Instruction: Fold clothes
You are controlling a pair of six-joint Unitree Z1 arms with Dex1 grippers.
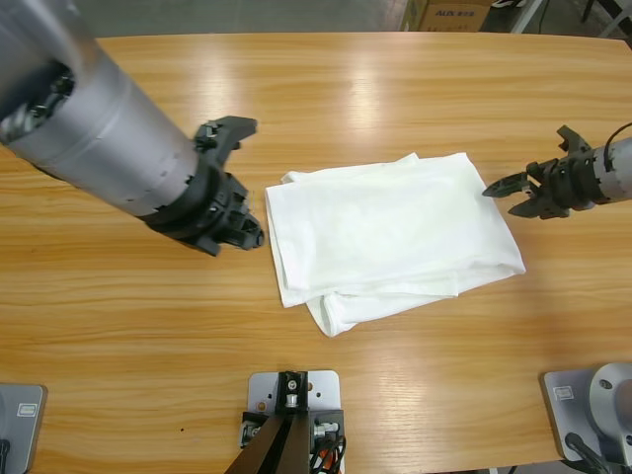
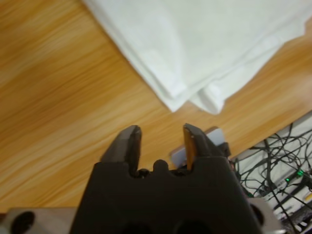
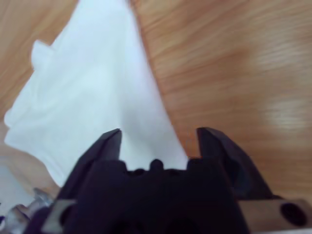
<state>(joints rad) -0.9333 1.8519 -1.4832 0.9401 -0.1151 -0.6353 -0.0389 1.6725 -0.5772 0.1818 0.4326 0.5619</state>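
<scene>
Left wrist and high views show T-shirt (image 2: 195, 44) layered corner, cables (image 2: 278, 161).

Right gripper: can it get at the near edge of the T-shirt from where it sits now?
Probably yes. The right gripper hangs with jaws open just beside the folded T-shirt's edge, with only bare table between and nothing lying on the cloth there.

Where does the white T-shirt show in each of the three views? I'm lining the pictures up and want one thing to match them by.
High view: the folded T-shirt lies mid-table, between both grippers.
Left wrist view: T-shirt fills the top, its layered corner pointing at the jaws.
Right wrist view: T-shirt covers the upper left, running down behind the jaws.
Shared landmark: the wooden table.
</scene>
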